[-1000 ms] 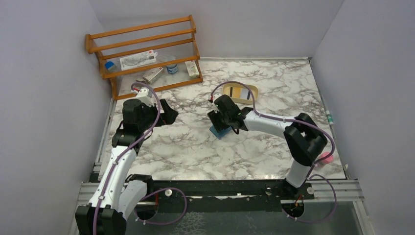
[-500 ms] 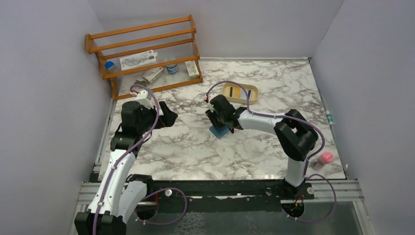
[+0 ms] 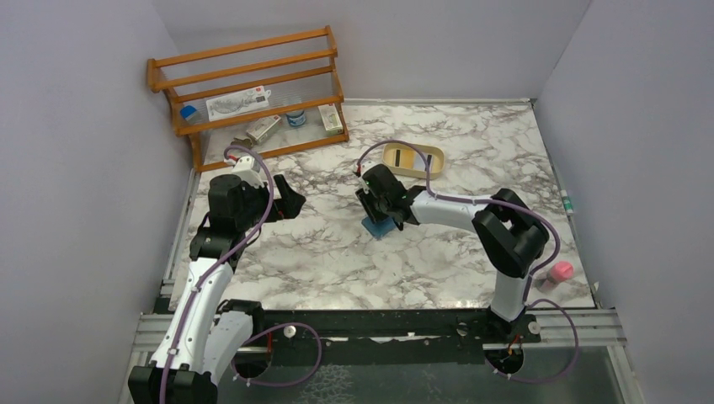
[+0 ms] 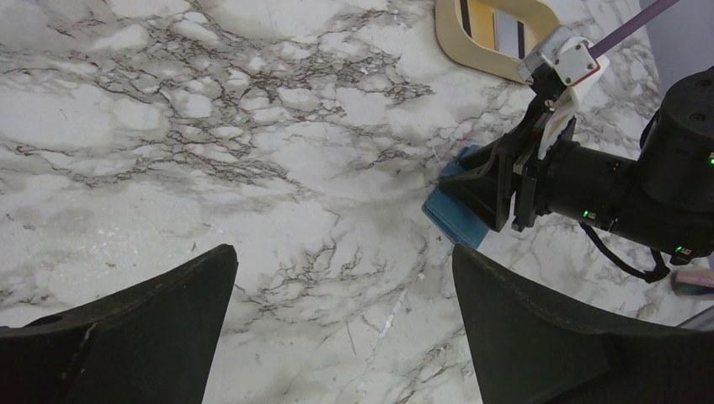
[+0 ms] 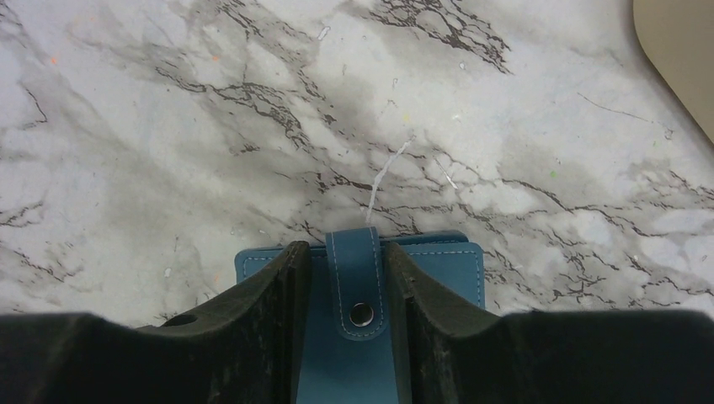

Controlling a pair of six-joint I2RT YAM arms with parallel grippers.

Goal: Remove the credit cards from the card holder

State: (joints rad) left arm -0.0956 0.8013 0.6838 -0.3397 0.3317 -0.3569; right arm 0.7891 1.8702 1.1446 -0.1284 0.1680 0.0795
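Note:
The teal-blue card holder (image 3: pixel 376 227) lies folded shut on the marble table, its snap tab (image 5: pixel 355 278) fastened; it also shows in the left wrist view (image 4: pixel 450 217). My right gripper (image 5: pixel 347 251) is down on the card holder (image 5: pixel 438 269) with its jaws narrowly open, one finger on each side of the tab and a thin gap on each side. From above the right gripper (image 3: pixel 380 217) covers most of the holder. My left gripper (image 3: pixel 290 200) is wide open and empty above bare marble at the left, its fingertips (image 4: pixel 210 261) far from the holder. Two credit cards, one gold and one silver, show in the tan tray.
A tan rounded tray (image 3: pixel 435 156) sits just behind the right gripper, also in the left wrist view (image 4: pixel 459 46). A wooden rack (image 3: pixel 253 93) with small items stands at the back left. A pink object (image 3: pixel 561 271) lies at the right edge.
A second ago the right arm shifted slightly left and back with its elbow folding in; since half a second ago it is nearly still over the card holder. The left arm has barely moved.

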